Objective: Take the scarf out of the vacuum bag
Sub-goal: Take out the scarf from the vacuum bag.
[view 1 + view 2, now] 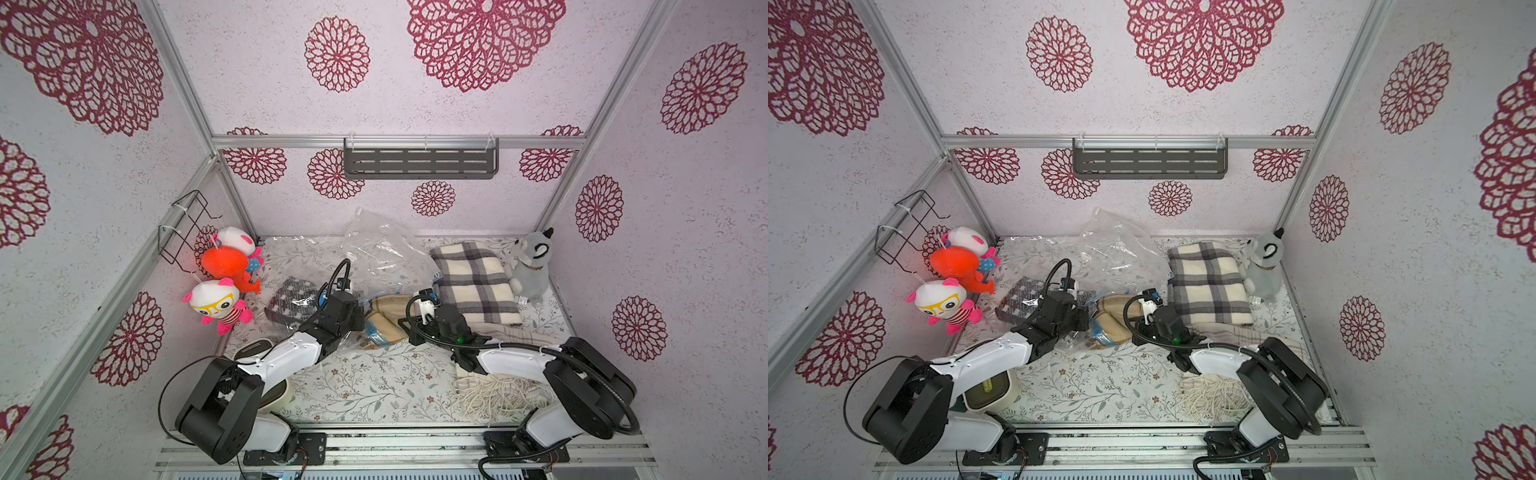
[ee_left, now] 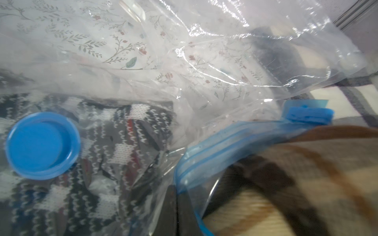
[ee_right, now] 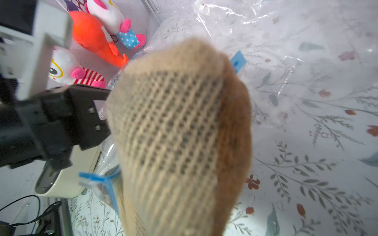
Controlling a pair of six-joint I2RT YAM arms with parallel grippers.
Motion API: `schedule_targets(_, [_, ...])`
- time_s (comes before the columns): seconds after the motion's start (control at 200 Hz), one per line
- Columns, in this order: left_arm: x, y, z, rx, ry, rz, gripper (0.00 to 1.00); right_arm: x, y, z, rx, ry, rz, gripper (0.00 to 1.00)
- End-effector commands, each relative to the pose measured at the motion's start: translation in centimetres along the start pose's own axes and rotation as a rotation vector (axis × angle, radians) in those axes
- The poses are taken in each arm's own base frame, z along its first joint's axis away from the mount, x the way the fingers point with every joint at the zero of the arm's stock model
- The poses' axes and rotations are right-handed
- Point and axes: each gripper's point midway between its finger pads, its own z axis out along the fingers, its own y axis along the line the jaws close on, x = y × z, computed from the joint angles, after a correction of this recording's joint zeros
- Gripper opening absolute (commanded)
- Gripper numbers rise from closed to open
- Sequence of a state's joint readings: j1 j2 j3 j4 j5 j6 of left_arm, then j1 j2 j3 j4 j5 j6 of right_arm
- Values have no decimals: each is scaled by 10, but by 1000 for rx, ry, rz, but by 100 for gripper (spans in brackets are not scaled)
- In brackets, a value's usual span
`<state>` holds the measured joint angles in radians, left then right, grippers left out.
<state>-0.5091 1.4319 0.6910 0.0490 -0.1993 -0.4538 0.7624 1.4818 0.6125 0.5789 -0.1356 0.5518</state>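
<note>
Right wrist shows scarf (image 3: pixel 173 132) weave, seemingly gripped.

No writing, label or number can be read anywhere.

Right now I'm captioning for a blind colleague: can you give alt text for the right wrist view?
A bunched tan knit scarf fills the centre, close up. Behind it lies a crumpled clear vacuum bag with a blue zip edge; plush toys sit beyond.
</note>
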Motion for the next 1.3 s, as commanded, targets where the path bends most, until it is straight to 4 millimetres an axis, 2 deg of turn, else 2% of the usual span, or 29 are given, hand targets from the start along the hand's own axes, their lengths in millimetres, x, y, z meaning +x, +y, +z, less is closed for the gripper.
schedule_targets(0.0, [17,23,13,-104,35,24,0,-44,17,-23,-75,-145,33,0])
schedule_targets(0.125, [16,24,11,-101,18,12,0,-38,6,-26,-63,-125,72,0])
schedule_targets(0.245, [17,27,4,-107,12,11,0,-41,-21,-44,-25,-171,169,0])
schedule_targets(0.295, [20,29,3,-111,13,13,0,-33,-32,-44,28,-138,167,0])
schedule_targets(0.385, [19,37,-1,-154,1,19,0,-17,-46,-50,21,-123,238,0])
schedule_targets(0.51, [12,47,-14,-186,-27,12,0,17,-66,-56,79,-39,278,0])
schedule_targets(0.62, [4,54,-30,-199,-63,-5,0,36,-79,-72,142,-6,290,0])
schedule_targets(0.67, [0,49,-35,-162,-82,-21,0,44,-84,-77,181,34,286,0])
schedule_targets(0.806, [-4,26,-37,-43,-87,-42,0,61,-79,-80,152,140,291,0])
schedule_targets(0.936, [-7,36,-45,-87,-111,-34,0,76,-90,-81,170,205,317,0])
schedule_targets(1.026, [-11,38,-54,-87,-124,-33,0,71,-92,-82,92,194,358,0])
schedule_targets(1.126, [-13,28,-58,-24,-127,-51,0,56,-101,-79,128,141,348,0])
schedule_targets(1.241, [-11,45,-64,-98,-148,-51,0,53,-108,-83,131,168,363,0])
schedule_targets(1.296, [-9,45,-64,-87,-140,-54,0,48,-109,-87,123,142,363,0])
